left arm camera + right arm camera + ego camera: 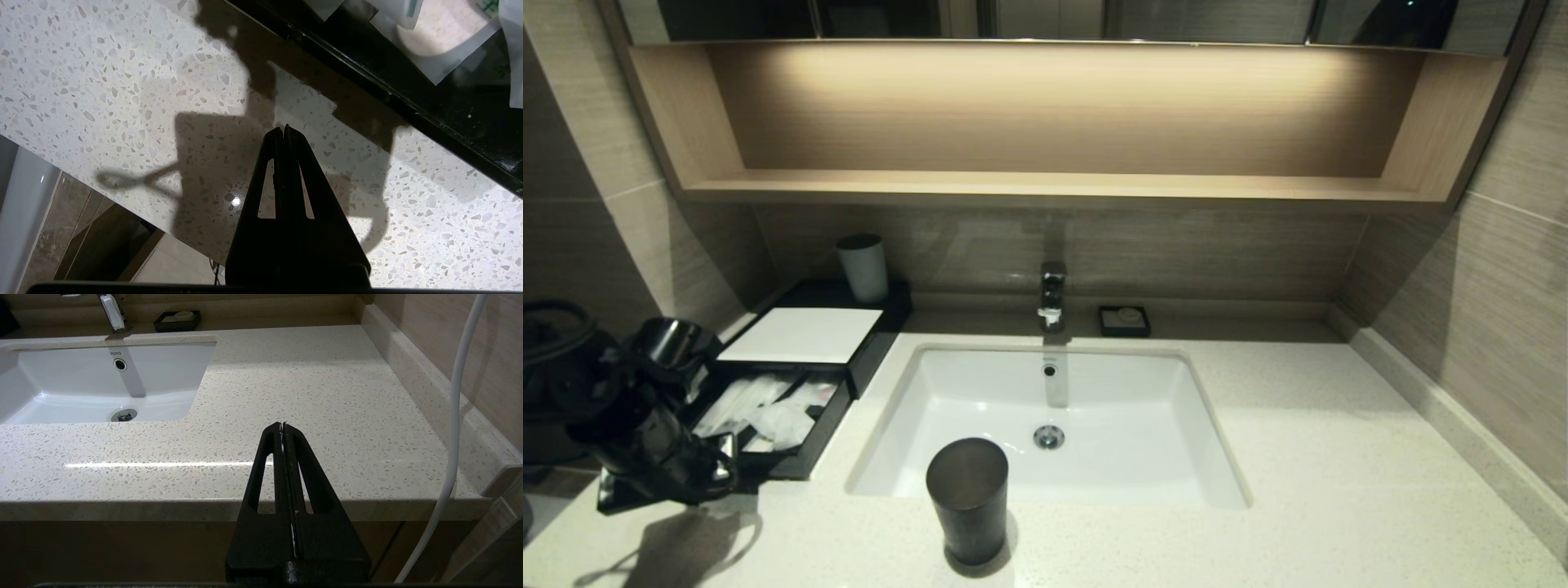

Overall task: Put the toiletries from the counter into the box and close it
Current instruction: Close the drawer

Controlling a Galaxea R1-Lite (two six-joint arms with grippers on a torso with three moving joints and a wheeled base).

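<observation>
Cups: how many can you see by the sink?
2. A dark grey cup stands on the counter in front of the basin. A pale cup stands on the back of the black box, by the wall. None seem hidden.

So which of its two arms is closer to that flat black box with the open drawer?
The left. Its gripper, fingers shut, hangs over the counter just before the low black box's open drawer. The right gripper waits off the counter's front edge, beyond the basin.

left arm (637, 425): glossy black, rounded housings, dark looped cable behind the tool | left tool (284, 130): two matte black tapered fingers, each with a long slot | right tool (282, 426): same black slotted fingers | white cable (453, 428) beside right tool
</observation>
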